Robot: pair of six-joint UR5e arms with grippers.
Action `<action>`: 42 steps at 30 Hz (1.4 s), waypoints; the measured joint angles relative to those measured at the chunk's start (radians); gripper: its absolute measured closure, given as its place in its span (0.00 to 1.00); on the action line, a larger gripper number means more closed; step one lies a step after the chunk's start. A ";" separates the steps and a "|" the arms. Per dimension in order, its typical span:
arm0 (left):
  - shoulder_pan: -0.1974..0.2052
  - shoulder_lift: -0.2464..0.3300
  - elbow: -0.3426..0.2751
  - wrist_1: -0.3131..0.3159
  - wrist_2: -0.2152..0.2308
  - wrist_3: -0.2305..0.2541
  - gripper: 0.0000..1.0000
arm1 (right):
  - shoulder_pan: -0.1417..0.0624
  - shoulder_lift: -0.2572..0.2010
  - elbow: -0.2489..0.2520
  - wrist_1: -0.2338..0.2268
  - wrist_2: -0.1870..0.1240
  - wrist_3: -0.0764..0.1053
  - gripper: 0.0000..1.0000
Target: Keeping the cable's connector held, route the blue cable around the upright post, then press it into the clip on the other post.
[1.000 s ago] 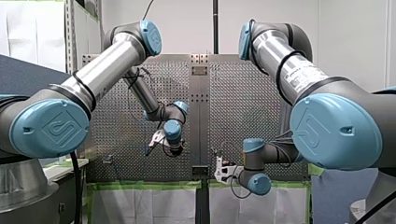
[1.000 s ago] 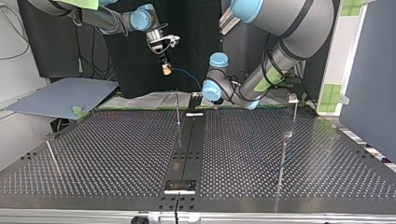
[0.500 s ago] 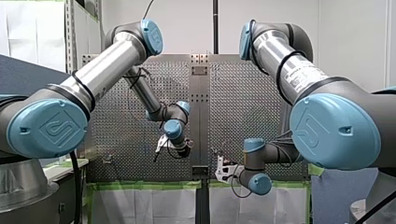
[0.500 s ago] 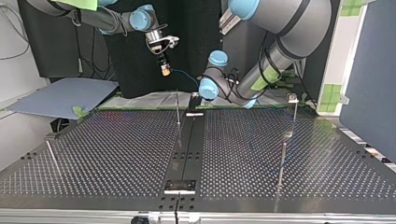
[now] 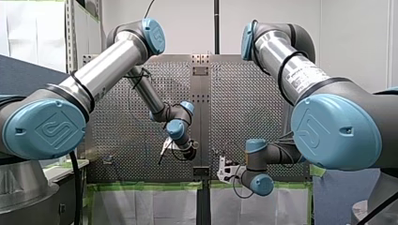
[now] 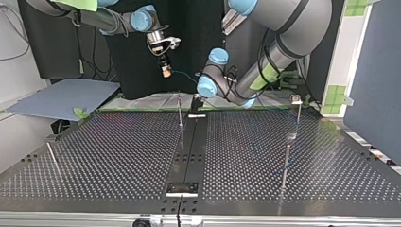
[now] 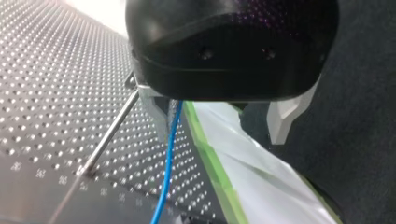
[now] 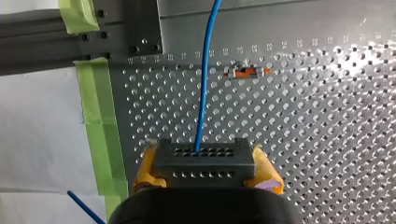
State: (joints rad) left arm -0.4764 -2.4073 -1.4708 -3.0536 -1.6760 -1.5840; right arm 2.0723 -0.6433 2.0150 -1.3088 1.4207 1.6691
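**Early stage of routing.** My right gripper (image 8: 205, 167) had its yellow pads (image 8: 267, 172) pressed onto the dark grey perforated connector block (image 8: 205, 156). It held the block above the metal perforated worktop (image 6: 118, 151), in the upper left of the top view. The thin blue cable (image 8: 204, 79) ran from the block toward my left gripper (image 7: 219, 128), at the upper centre of the top view. Its metal fingers (image 7: 158, 114) stood spread, and the cable passed just inside one finger, unpinched. A thin upright metal post (image 7: 112, 128) stood beside the cable, apart from it, and no wrap around it showed.

- **Done:** connector secured.
- **Left, by judgement:** closing on the cable, leading it around the post, and pressing it into the small orange-and-metal clip (image 8: 245, 72) ahead of my right gripper.

The clip carried no cable. No container appeared, so the clip was the only holder.
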 joint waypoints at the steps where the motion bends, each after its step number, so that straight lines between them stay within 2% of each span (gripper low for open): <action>1: -0.002 0.000 0.000 -0.002 0.006 0.001 0.00 | -0.001 0.000 0.000 0.001 0.004 0.000 1.00; 8: -0.004 0.000 0.000 0.010 0.050 -0.005 0.00 | -0.010 0.000 0.000 0.006 0.023 0.000 1.00; 13: -0.006 0.000 0.000 0.032 0.098 -0.034 0.00 | -0.014 0.001 0.000 0.007 0.026 -0.002 1.00; 22: -0.015 0.000 0.000 0.037 0.177 -0.052 0.00 | -0.016 0.001 0.000 0.003 0.026 -0.004 1.00; 26: -0.019 0.000 0.000 0.034 0.184 -0.072 0.00 | -0.016 0.001 -0.003 0.003 0.026 -0.003 1.00; 33: -0.028 0.000 0.000 0.035 0.185 -0.078 0.00 | -0.016 0.001 -0.006 0.007 0.026 -0.005 1.00; 38: -0.033 0.000 0.000 0.032 0.185 -0.067 0.00 | -0.016 0.001 -0.006 0.010 0.025 -0.009 1.00; 42: -0.038 0.000 0.000 0.031 0.183 -0.038 0.00 | -0.016 0.001 -0.006 0.013 0.026 -0.014 1.00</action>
State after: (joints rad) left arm -0.5141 -2.4070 -1.4710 -3.0231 -1.4927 -1.6225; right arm 2.0563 -0.6426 2.0091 -1.2959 1.4464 1.6555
